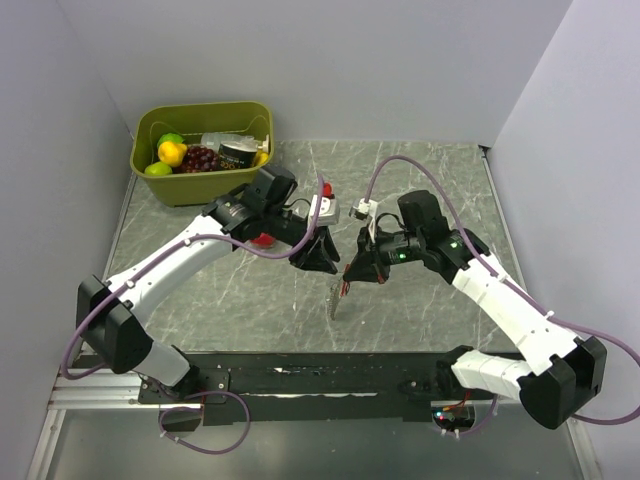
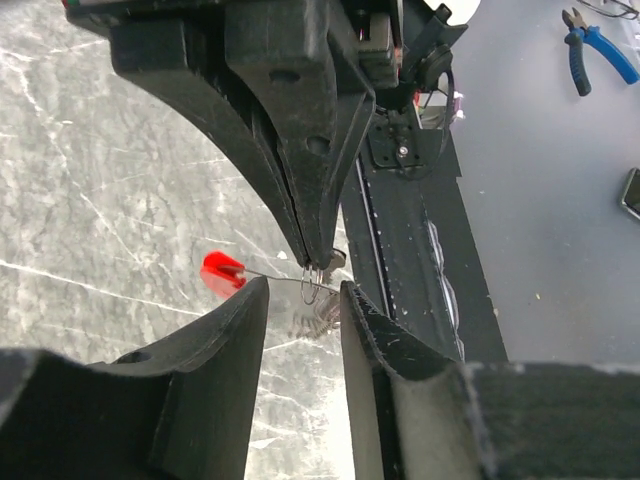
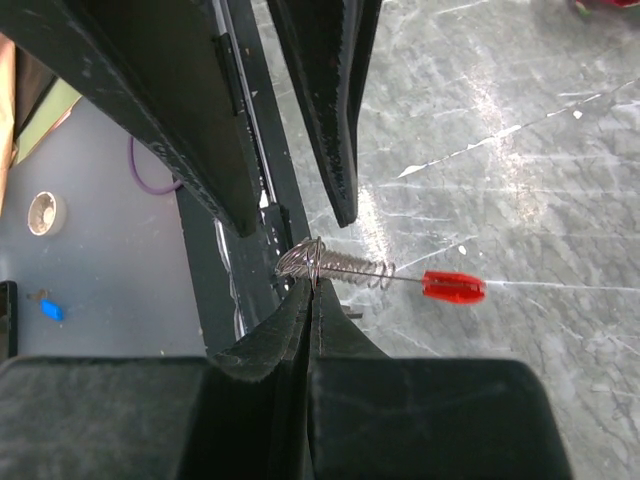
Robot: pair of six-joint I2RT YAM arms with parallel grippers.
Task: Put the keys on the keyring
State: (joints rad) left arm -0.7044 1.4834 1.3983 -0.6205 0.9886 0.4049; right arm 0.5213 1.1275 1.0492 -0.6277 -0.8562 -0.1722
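Note:
The keyring is a silvery ring with a spring-like wire coil and a thin wire ending in a slim red fob. My right gripper is shut on the ring and holds it above the table. In the left wrist view the ring and fob hang just beyond my left gripper, which is open with a finger on each side of the wire. In the top view both grippers meet mid-table, left and right, with the keyring dangling below. No separate key shows plainly.
A green bin with toy fruit and a jar stands at the back left. A red toy lies partly hidden under the left arm. The black rail runs along the table's near edge. Side walls stand on both sides.

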